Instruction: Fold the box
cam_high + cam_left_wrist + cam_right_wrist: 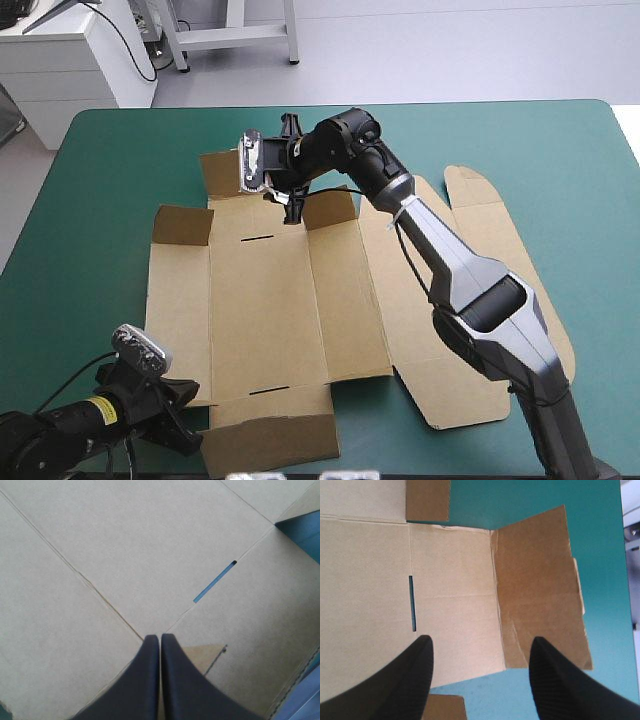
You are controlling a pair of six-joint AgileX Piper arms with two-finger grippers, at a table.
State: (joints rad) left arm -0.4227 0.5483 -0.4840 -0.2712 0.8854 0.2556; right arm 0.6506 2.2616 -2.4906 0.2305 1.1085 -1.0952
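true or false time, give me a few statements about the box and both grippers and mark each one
1. The right gripper has its fingers apart. True.
2. The left gripper is wide open. False: its fingers meet in a point over the board.
3. The box is already a tray with every wall tucked. False: it lies mostly flat as a cut sheet on the teal-green cover, with only some flaps lifted a little.
4. A narrow slot in the board shows ahead of the left gripper. True.
5. The right gripper is over the far side of the box. True.
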